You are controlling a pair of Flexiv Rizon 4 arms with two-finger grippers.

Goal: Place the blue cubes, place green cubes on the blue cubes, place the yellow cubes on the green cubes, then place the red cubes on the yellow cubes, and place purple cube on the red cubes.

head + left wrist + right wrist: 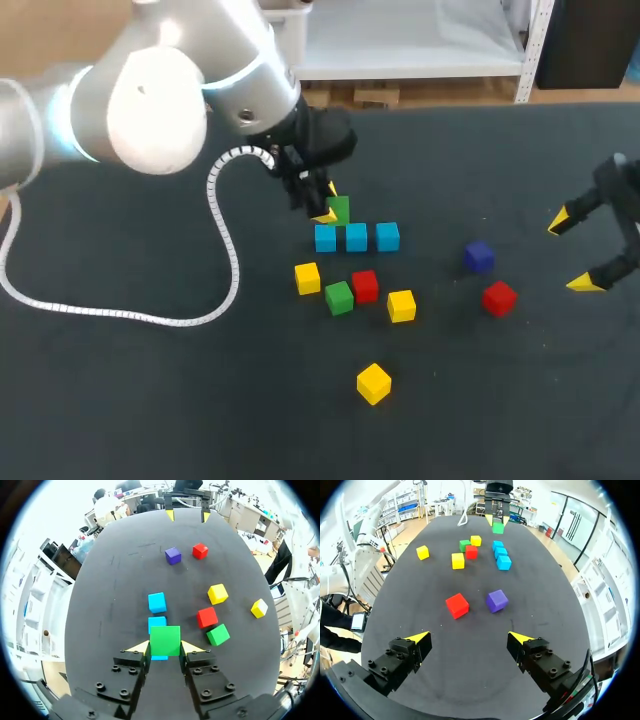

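L claw (165,649) pinching green cube (165,640), over end blue cube (159,657) of three-cube row | R claw (468,637) spread, near purple cube (497,600), red cube (457,605)

Dark table (120,400) — blue cubes (356,238) in row; yellow cubes (373,383), red cubes (499,297), green cube (339,297), purple cube (479,257); cable (120,312).

Matt dark table (150,400) — smooth, glossy white arm (150,100).
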